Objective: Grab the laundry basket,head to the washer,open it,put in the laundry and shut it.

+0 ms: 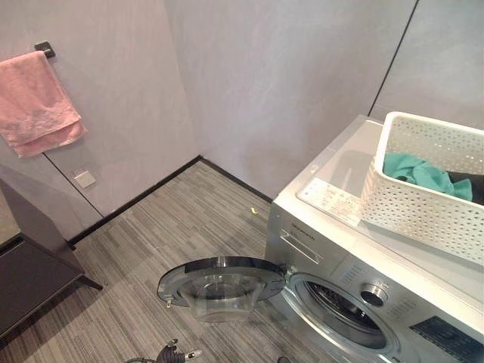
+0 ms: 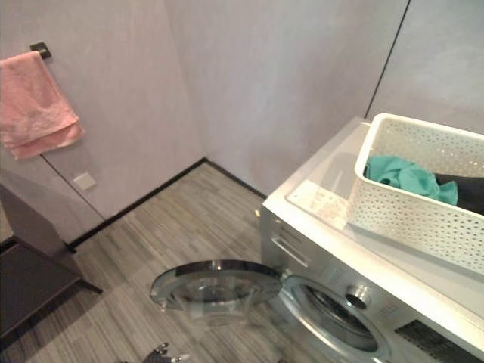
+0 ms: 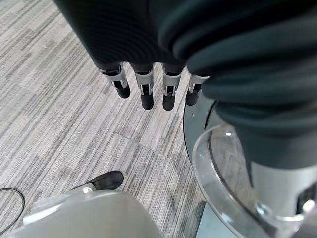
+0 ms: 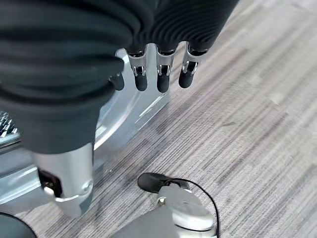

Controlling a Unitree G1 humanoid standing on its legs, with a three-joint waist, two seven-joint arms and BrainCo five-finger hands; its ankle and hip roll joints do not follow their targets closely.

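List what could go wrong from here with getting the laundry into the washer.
1. The washer door hangs wide open at low height; stepping closer might bump it.
2. The laundry basket sits on top of the washer near its front edge, so a clumsy reach may drag it off.
3. Both the left hand and right hand hang low with straight fingers, holding nothing; the teal cloth and a dark garment need separate grabs and could drop on the floor.

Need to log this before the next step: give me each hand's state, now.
Left hand: open, fingers straight, holding nothing, hanging above the floor beside the washer door.
Right hand: open, fingers straight, holding nothing.
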